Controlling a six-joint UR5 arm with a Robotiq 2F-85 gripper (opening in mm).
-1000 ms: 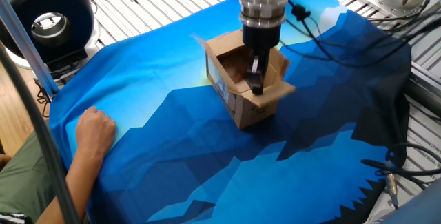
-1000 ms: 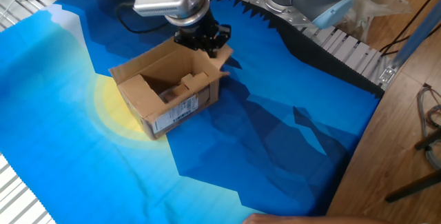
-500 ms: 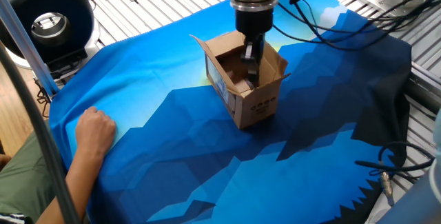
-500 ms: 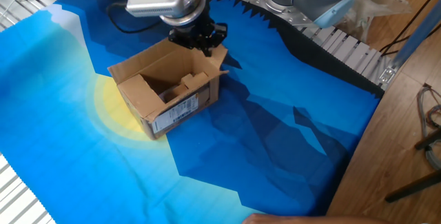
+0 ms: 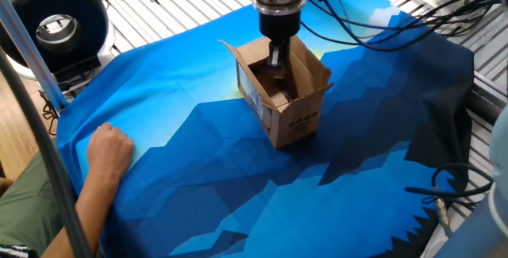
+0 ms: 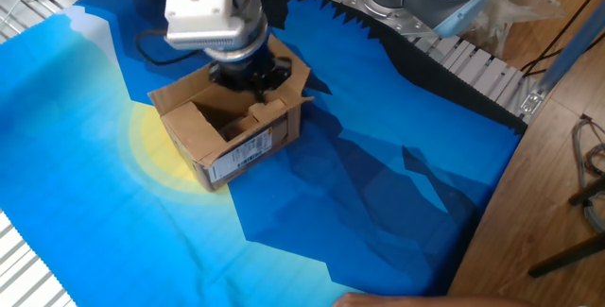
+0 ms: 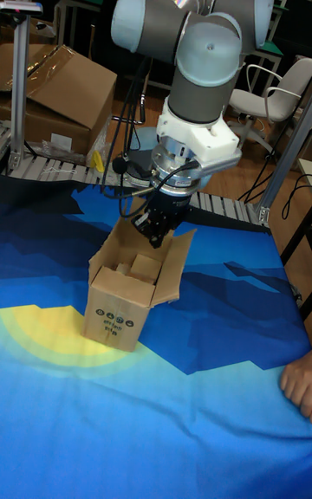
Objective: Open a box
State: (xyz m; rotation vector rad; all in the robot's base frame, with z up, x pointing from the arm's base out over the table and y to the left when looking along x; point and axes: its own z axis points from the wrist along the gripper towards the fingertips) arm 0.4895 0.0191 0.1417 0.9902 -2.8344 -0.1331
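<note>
Since a second ago the gripper [image 5: 275, 58] has shifted a little over the box's [image 5: 284, 93] open mouth on the blue-clothed table [image 5: 198, 171], jaws seemingly closed and empty, so remaining flaps likely need folding outward next.

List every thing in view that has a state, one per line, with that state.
box: upright on the cloth, one end flap folded inward, the others up or outward, open.
claw: fingertips lowered into the box's open top; shut.
blue cloth: spread flat over the table, with slight wrinkles.
person's hand: resting on the cloth, away from the box.
large carton: in the background, its top flap raised.
</note>
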